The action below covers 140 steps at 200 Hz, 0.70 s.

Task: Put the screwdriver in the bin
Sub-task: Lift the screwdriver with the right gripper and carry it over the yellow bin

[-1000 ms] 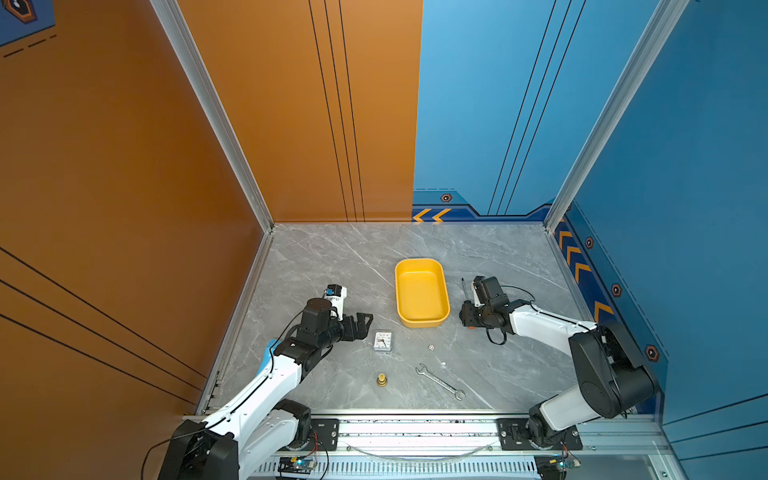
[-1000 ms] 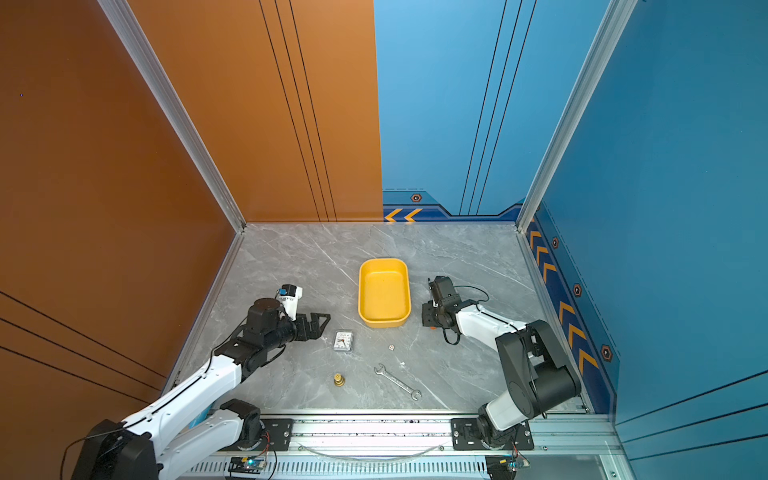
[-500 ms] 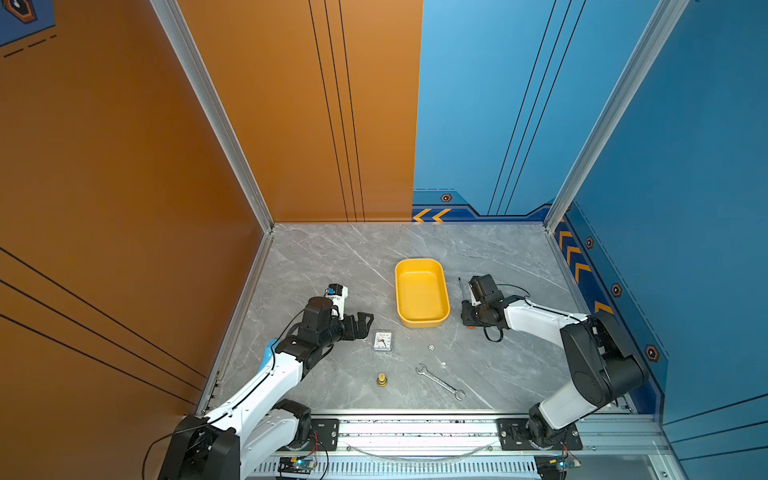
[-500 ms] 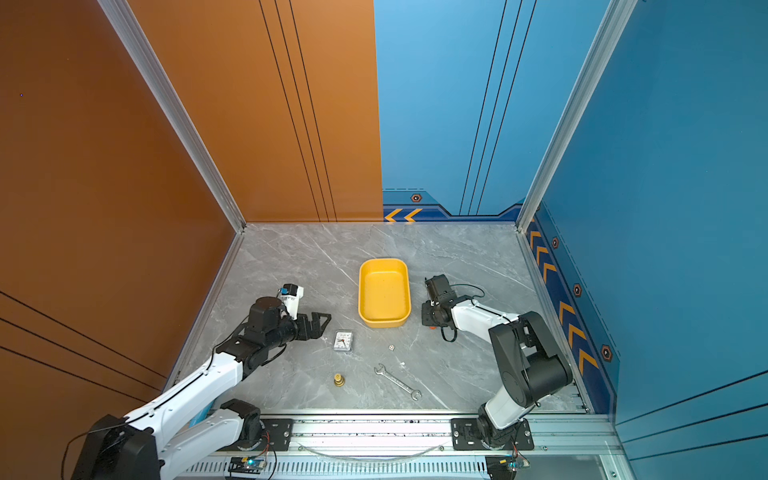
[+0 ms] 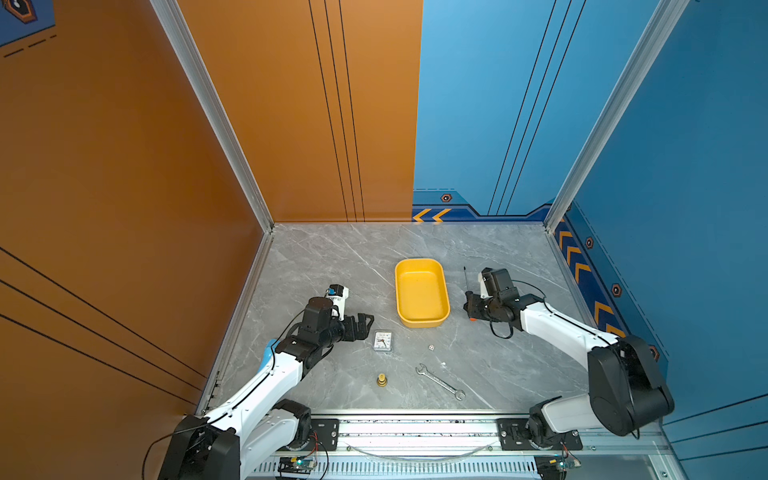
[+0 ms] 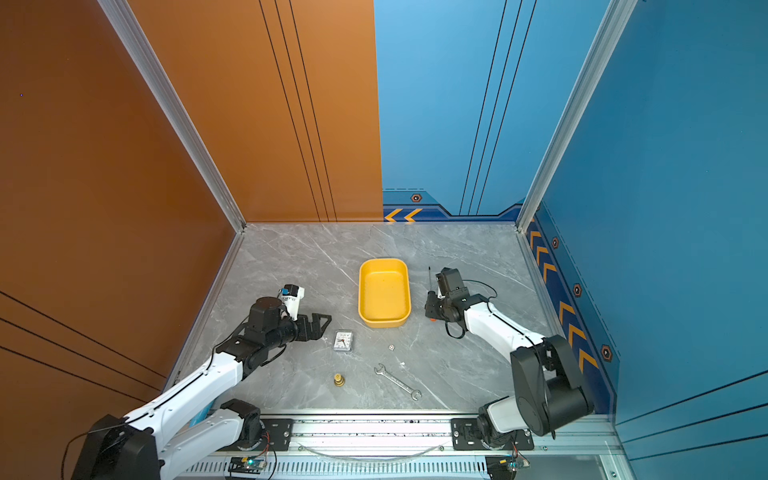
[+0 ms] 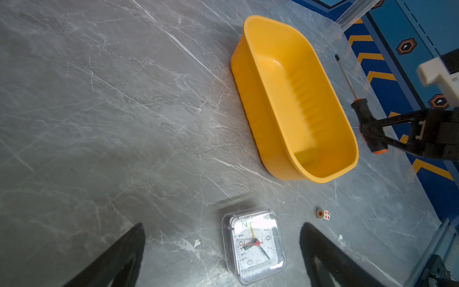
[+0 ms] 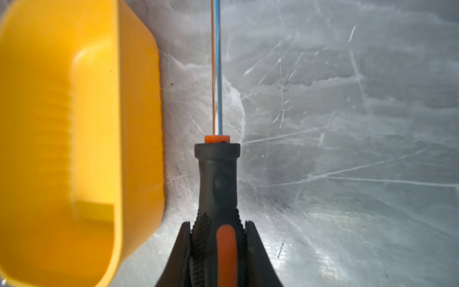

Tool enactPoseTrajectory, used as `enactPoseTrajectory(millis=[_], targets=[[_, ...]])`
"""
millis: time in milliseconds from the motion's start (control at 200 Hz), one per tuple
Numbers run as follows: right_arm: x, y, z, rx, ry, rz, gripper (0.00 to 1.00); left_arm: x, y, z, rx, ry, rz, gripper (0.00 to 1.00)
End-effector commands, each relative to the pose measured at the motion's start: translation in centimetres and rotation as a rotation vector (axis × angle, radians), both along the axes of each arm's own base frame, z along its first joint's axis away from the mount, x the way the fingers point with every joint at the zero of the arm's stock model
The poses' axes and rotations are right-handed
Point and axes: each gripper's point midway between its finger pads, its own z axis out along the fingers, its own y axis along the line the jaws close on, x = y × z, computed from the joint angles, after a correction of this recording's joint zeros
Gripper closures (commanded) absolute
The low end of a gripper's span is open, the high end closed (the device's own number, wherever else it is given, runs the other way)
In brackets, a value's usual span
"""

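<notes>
Screwdriver point(image 8: 217, 188) runs alongside bin point(image 8: 139, 124) wall, apart; open floor point(image 8: 347, 149) opposite.

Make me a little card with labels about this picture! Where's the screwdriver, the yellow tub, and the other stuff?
Right end effector: shut on the black-handled screwdriver with orange cap
Screwdriver place: beside the shallow yellow plastic bin, not inside
Bin: empty
Left end effector: open, empty, near the small clear-cased clock
Other items: white die, silver wrench
</notes>
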Motion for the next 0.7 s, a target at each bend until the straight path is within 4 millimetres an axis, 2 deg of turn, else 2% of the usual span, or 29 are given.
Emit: enactPoseTrajectory(millis=[0,140,300,436,536,696], targets=[[0.3,0.1,4.3,0.06,-0.066,-0.054,1.0,-0.1,-0.8,1.4,-0.009,-0.024,-0.046,0.02],[1.2,1.8,8.7,0.101,-0.144,-0.076,1.0,0.1,-0.9,2.0,-0.012,-0.038,-0.048,0.02],[2.2,5.0,10.4,0.046,-0.167,-0.056,1.0,0.2,-1.1,2.2,-0.012,-0.042,-0.066,0.02],[2.8,8.0,9.6,-0.009,-0.154,-0.018,1.0,0.1,-1.3,1.9,-0.005,-0.034,-0.081,0.02],[3.2,9.8,8.1,-0.029,-0.121,-0.001,1.0,0.1,-1.4,1.7,-0.004,-0.027,-0.085,0.02],[3.9,11.4,4.9,-0.054,-0.05,0.009,1.0,-0.1,-1.3,1.6,-0.005,-0.028,-0.087,0.02]])
